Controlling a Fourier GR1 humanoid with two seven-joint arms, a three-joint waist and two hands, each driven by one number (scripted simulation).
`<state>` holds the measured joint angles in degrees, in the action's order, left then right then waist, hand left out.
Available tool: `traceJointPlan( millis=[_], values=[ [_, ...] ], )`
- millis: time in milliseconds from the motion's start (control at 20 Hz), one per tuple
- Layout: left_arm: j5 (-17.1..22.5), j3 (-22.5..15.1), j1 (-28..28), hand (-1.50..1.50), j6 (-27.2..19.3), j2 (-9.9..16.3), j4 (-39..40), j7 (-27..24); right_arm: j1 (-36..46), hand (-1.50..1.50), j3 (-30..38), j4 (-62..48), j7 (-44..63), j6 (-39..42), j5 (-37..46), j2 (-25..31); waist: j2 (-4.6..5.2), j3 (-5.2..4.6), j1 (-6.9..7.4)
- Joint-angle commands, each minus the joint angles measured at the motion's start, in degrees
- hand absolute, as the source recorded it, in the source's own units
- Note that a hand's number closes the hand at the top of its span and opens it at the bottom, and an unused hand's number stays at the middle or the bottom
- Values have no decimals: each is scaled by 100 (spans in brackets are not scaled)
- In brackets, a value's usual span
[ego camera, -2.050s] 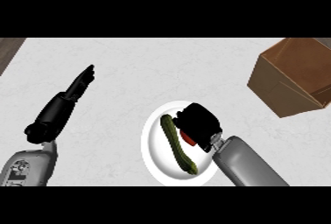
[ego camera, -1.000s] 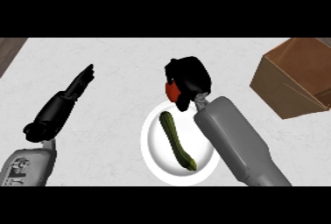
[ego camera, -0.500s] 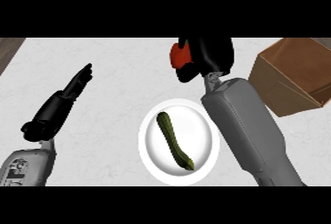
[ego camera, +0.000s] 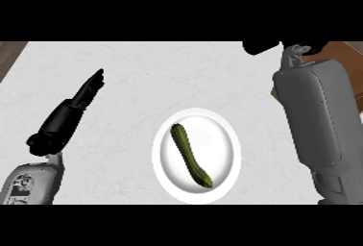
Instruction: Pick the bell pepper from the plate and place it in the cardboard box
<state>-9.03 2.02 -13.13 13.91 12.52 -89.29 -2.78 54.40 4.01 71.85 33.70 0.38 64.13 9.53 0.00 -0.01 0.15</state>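
The head view looks steeply down on the pale desk [ego camera: 142,72]. The left hand [ego camera: 86,92] rests at the view's left, fingers straight and holding nothing, well apart from the white plate [ego camera: 220,144]. On the plate lies only a long green vegetable [ego camera: 190,154], its long axis running from upper left to lower right. The bell pepper is not visible on the plate or anywhere on the desk.

The right forearm [ego camera: 312,110] reaches up the right side, and the right hand [ego camera: 266,46] shows only as a dark part at the top edge; whether it holds something cannot be told. A brown corner of the cardboard box [ego camera: 352,48] shows just right of this hand, so probably the right arm is the nearer one for placing.
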Motion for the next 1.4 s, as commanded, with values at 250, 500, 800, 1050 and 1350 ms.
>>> traceJointPlan(
  millis=[250,500,800,1050,1350],
  values=[
    [50,31,-77,0,42,-51,-97,191,13,150,654,-1050,-763,711,-325,1318,10,1,21],
    [-141,-73,259,0,-52,-85,-145,-71,-164,150,948,-1812,-963,1663,-795,1565,14,1,43],
    [-108,32,-230,0,4,-64,305,-36,-210,150,970,-2632,-1842,2386,-929,2275,33,1,12],
    [-45,79,313,0,151,43,64,-438,-244,-150,1028,-3035,-2195,2972,-1154,2388,8,0,42],
    [-106,87,209,0,21,-67,103,-333,-201,-150,1378,-2841,-3269,2637,-1686,2418,-1,1,-5]
  ],
)
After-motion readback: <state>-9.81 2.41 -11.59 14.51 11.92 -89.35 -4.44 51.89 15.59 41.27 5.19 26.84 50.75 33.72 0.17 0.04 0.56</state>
